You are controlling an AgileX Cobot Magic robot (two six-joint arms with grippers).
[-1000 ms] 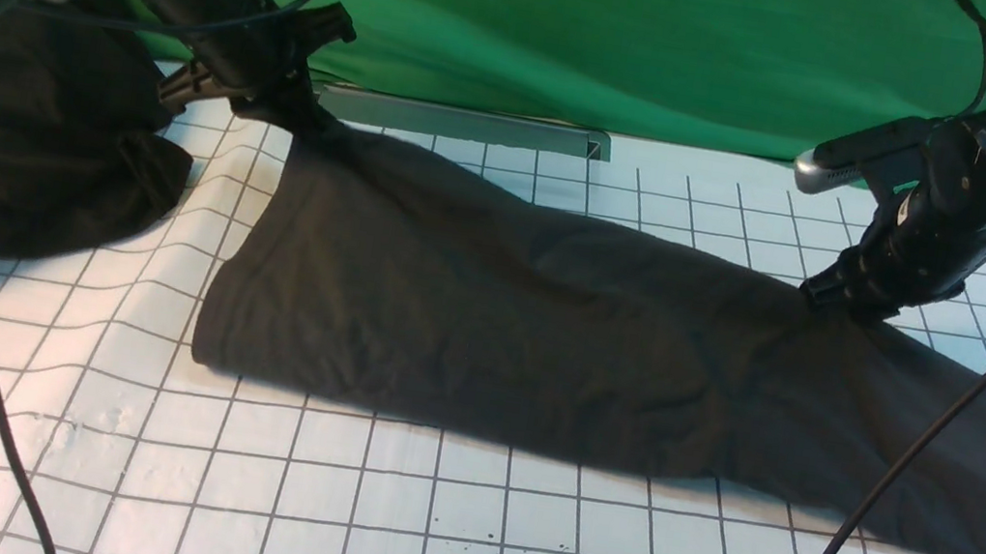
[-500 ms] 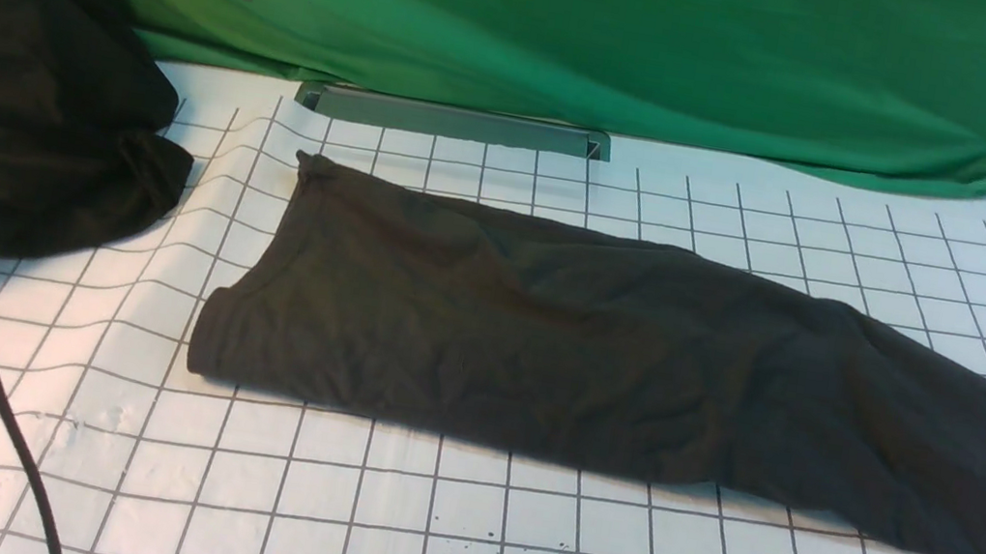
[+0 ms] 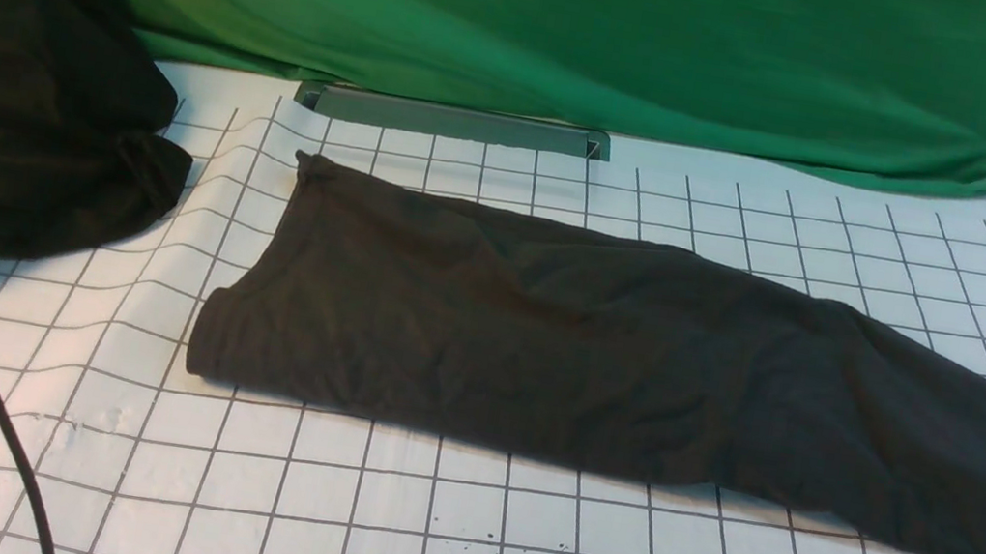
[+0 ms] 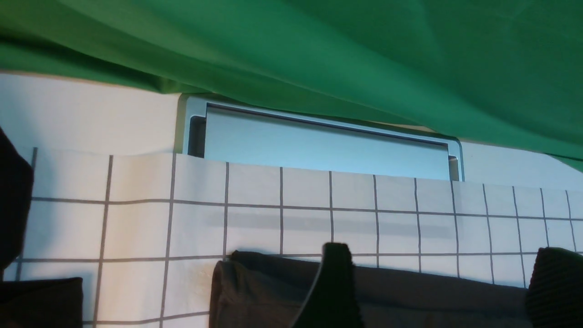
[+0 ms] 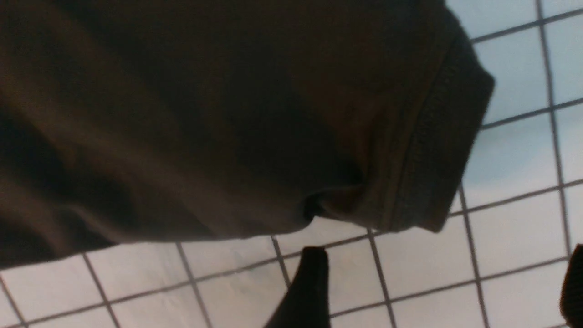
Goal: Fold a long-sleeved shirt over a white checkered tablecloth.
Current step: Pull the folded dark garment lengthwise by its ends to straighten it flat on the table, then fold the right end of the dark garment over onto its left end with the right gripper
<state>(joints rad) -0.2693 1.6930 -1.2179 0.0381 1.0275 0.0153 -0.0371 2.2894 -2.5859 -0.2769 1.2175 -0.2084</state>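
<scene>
A fold completed, the long-sleeved shirt (image 3: 598, 361) is let go by the left gripper (image 4: 444, 250) and right gripper (image 5: 446, 250), fingers wide.

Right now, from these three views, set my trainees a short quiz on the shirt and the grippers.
1. True or false: the long-sleeved shirt lies as a long band on the white checkered tablecloth.
2. What does the left gripper hold? A) the shirt B) the tablecloth C) nothing
3. Fill in: the black fabric heap lies on the robot's ____ side.
Key: 1 true; 2 C; 3 left.
</scene>
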